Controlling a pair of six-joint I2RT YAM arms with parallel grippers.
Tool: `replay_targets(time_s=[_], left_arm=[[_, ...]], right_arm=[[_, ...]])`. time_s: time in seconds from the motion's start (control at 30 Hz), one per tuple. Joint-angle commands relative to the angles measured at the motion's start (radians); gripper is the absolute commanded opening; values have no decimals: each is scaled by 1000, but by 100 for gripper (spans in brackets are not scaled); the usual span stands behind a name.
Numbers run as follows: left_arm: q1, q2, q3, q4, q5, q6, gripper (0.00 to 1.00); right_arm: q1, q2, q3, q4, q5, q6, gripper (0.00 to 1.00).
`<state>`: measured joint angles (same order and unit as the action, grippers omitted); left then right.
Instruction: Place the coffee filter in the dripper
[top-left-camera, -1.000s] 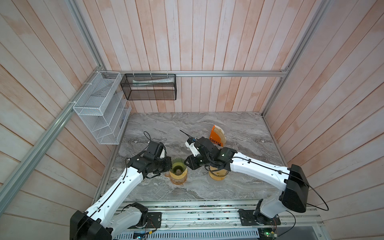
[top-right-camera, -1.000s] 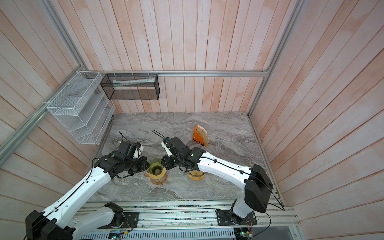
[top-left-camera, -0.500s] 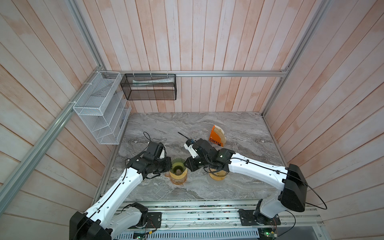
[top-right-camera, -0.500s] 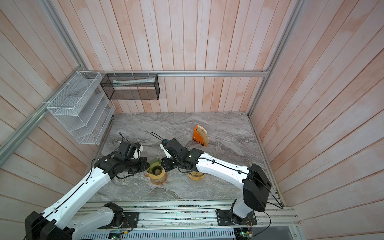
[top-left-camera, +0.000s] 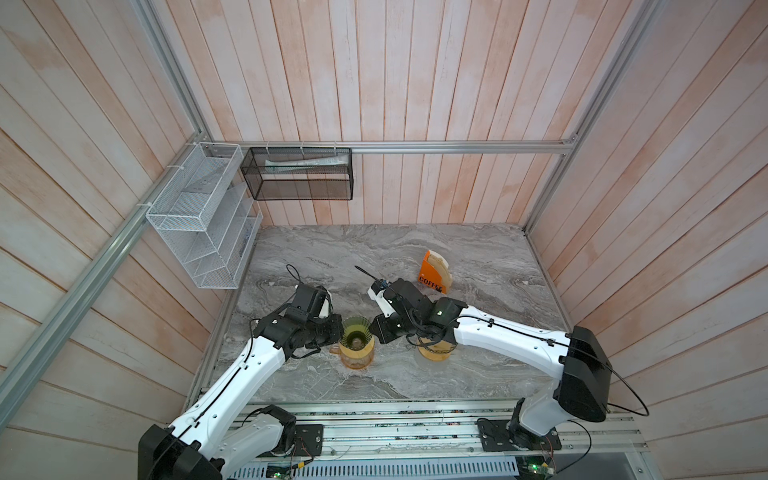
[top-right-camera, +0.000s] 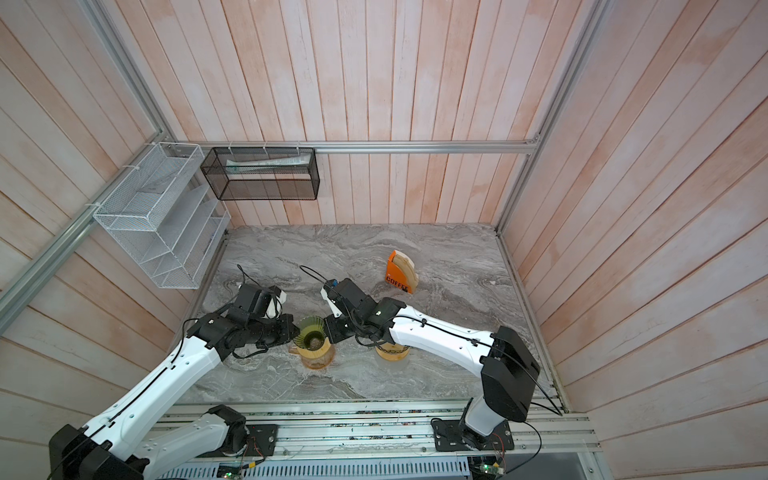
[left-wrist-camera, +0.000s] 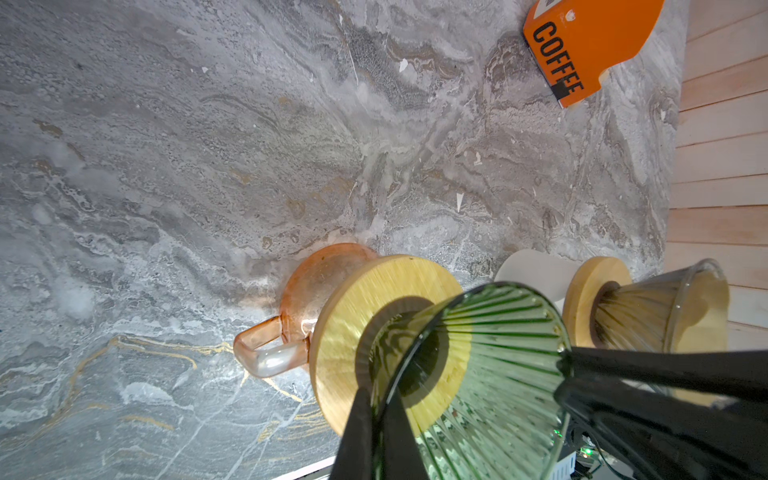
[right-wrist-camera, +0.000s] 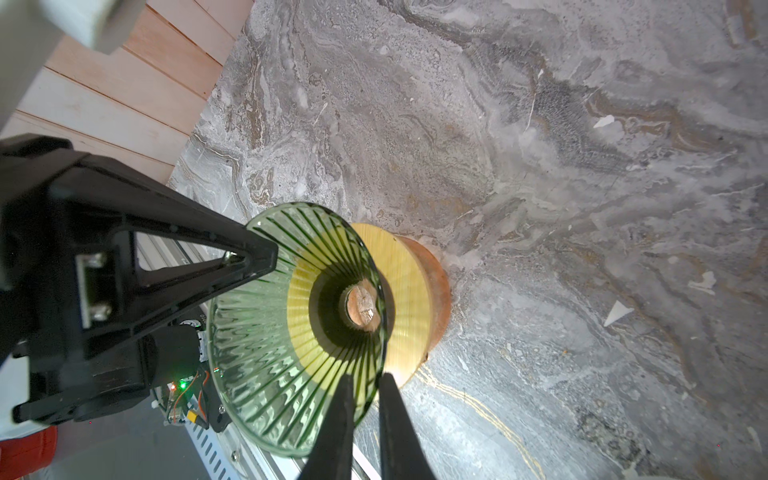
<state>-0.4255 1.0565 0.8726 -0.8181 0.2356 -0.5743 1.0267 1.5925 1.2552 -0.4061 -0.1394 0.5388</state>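
A green ribbed glass dripper stands on a wooden collar atop an orange glass carafe. My left gripper is shut on the dripper's rim from the left, one finger inside and one outside. From the opposite side my right gripper has closed on the rim, its fingers straddling the glass wall with a slim gap. Brown coffee filters stand in an orange holder marked COFFEE behind the right arm. A second, clear dripper holds a brown filter.
The second dripper stands on its own wooden collar, partly under the right forearm. A white wire rack and a black mesh basket hang on the walls. A metal rail runs along the table's front edge.
My right gripper has moved only slightly at the green dripper and its jaws are closed on the rim. The left arm and the dripper have not moved.
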Motion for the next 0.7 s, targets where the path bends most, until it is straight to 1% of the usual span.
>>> replay_targets(time_s=[0.0, 0.67], left_arm=[[1, -7, -29, 10, 12, -9, 0], [-1, -9, -72, 35, 31, -29, 0]], right_arm=[[5, 30, -13, -24, 3, -8, 9], [8, 53, -22, -22, 0, -3, 5]])
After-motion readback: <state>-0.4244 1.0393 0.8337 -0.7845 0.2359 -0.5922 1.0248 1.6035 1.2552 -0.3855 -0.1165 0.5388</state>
